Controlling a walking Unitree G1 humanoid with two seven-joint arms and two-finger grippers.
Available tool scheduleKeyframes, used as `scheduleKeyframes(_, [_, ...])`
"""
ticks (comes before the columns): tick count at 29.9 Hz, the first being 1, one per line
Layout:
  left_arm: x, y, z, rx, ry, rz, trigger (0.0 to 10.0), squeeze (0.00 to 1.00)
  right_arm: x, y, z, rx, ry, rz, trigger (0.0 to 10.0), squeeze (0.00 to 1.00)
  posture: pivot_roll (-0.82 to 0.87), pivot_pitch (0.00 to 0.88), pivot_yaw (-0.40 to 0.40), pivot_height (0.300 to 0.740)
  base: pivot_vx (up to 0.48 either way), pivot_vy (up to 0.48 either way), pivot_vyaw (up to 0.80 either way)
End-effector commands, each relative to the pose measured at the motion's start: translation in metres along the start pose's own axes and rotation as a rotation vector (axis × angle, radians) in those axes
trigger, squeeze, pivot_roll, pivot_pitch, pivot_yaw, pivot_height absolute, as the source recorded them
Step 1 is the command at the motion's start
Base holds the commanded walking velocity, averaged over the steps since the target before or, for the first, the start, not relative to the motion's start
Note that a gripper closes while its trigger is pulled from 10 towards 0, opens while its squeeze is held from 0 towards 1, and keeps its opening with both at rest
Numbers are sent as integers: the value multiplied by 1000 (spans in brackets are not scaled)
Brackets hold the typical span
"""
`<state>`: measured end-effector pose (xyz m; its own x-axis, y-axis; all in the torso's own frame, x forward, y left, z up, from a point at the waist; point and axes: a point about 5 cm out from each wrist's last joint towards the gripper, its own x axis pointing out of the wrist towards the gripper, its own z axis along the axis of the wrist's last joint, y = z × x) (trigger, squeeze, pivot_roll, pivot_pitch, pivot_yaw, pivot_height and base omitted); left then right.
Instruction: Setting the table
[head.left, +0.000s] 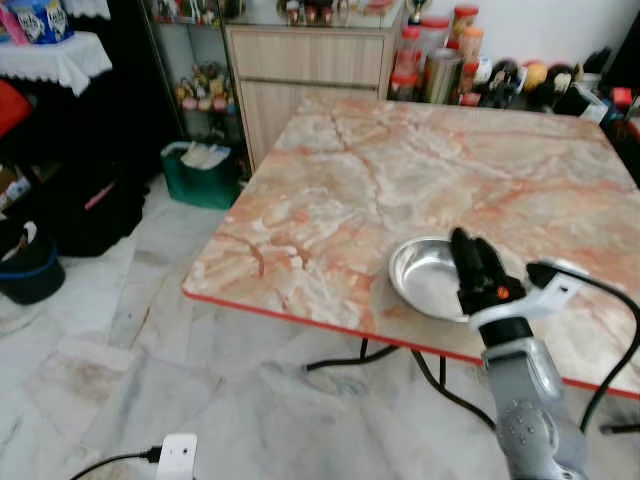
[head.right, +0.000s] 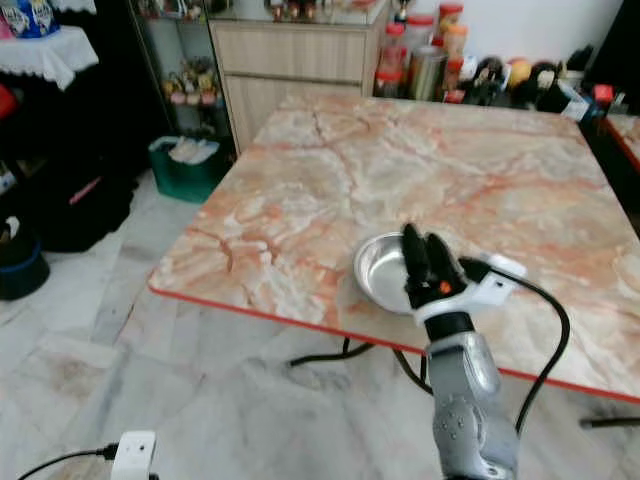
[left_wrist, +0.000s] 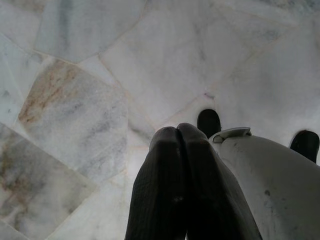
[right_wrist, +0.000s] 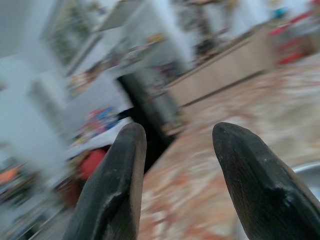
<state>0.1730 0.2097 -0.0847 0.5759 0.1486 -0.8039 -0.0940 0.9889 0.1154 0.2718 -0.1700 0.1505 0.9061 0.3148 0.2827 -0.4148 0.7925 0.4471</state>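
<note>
Right gripper (head.left: 468, 255) hovered, fingers spread, empty, over the steel bowl (head.left: 425, 277) near the table (head.left: 330, 200) front edge; placing seemed done; next, withdraw; left gripper (left_wrist: 181, 137) hung closed

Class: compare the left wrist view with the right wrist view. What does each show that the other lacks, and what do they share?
Left wrist view: pale marble floor beneath the shut left gripper, hanging idle. Right wrist view: the open right gripper above the marble table, a steel bowl's rim at the edge, blurred cabinets behind. Both: two black fingers in the foreground.
</note>
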Motion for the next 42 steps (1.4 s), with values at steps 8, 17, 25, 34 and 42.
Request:
scheduleKeyframes(8, [0,2,-1,-3,10,15,10000,0,-26,-11,-52,-122,349,60,10000,0,1,21,2,740,0,0,0])
scheduleKeyframes(17, [0,2,-3,-7,13,15,10000,0,-53,-19,-87,-62,562,126,10000,0,10,23,1,740,0,0,0])
scheduleKeyframes(25, [0,2,-3,-4,15,15,10000,0,-72,-21,-101,14,643,169,10000,0,8,24,3,740,0,0,0])
scheduleKeyframes(34, [0,3,-2,-6,15,15,10000,0,-110,-47,-144,-120,927,41,10000,0,6,23,4,740,0,0,0])
scheduleKeyframes(42, [0,4,-3,-3,17,16,10000,0,-127,-72,-163,-251,1075,-202,10000,0,6,27,5,740,0,0,0])
